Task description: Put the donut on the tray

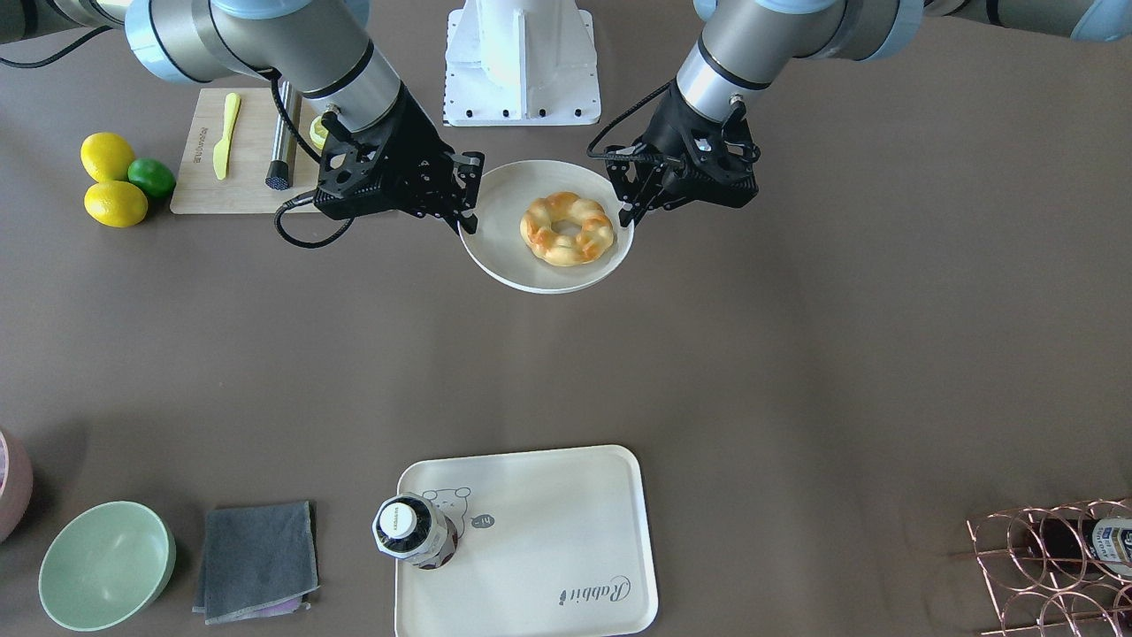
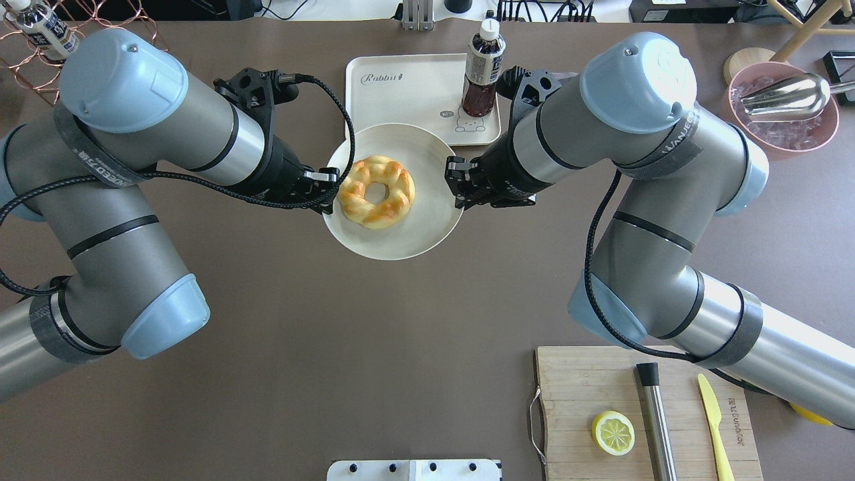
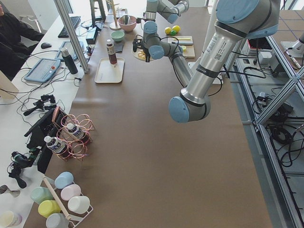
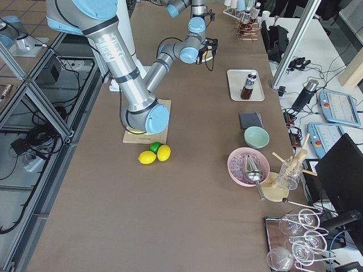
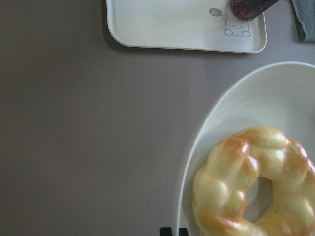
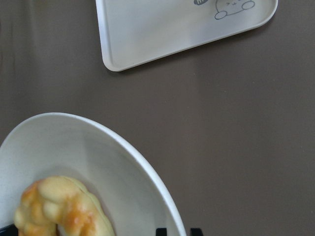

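Observation:
The donut (image 1: 566,228) (image 2: 376,192) lies on a round white plate (image 1: 513,265) (image 2: 401,240) that both grippers hold above the table. My left gripper (image 1: 630,212) (image 2: 327,194) is shut on one side of the plate's rim, and my right gripper (image 1: 469,212) (image 2: 456,184) is shut on the opposite side. The donut (image 5: 253,182) (image 6: 59,209) and the plate (image 5: 231,98) (image 6: 98,147) also show in both wrist views. The cream tray (image 1: 548,531) (image 2: 401,100) (image 5: 172,24) (image 6: 162,29) lies beyond the plate, with a dark bottle (image 1: 411,529) (image 2: 482,67) standing on its bear corner.
A wooden cutting board (image 1: 239,190) with a yellow knife, a steel rod and a lemon half (image 2: 613,432) lies near my right arm's base. Two lemons and a lime (image 1: 152,177) lie beside it. A green bowl (image 1: 106,566), a grey cloth (image 1: 256,559) and a wire rack (image 1: 1052,566) sit at the far edge.

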Robot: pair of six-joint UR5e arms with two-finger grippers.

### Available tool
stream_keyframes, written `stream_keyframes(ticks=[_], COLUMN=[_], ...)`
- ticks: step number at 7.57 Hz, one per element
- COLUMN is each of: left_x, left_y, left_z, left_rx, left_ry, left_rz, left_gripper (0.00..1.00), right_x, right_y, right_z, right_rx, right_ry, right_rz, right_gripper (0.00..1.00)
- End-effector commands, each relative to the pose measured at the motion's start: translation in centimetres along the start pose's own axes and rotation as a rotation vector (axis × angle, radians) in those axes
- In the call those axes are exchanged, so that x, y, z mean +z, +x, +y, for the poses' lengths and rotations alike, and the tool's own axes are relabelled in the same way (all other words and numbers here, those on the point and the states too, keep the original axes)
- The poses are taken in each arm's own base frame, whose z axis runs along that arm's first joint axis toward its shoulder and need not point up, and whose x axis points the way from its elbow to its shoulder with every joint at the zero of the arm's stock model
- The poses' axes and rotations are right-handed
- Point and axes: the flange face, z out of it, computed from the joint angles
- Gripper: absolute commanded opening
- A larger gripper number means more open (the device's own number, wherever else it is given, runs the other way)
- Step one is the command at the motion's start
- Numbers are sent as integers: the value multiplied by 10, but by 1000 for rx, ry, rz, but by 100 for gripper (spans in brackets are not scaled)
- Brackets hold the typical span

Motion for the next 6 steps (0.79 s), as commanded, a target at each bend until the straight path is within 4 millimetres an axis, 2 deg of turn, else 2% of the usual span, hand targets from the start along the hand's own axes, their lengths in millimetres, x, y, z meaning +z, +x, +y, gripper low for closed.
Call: stream_keyframes(ticks=[1,3,4,5,6], left_x=[2,4,12,22,26], left_y=[-2,-3,-13,-20,-36], left_z=[0,-1,-3,-7,-7], left_rx=[-4,-9,-22,-32,-42], left_ry=[-4,-2,-9,-16,-23], left_rz=[-6,-13,-36,-58,-78], left_gripper=[0,0,0,0,0], right_x=[-2,-5,-9,-18,-28], right_y=[-19,-21,-18,-12,-1], right_z=[3,3,2,-6,-19], right_rx=[99,110,113,124,144], right_ry=[-3,-2,-23,-45,-53], right_rz=[-29,-35,-39,-41,-37], right_gripper=[100,100,100,100,100])
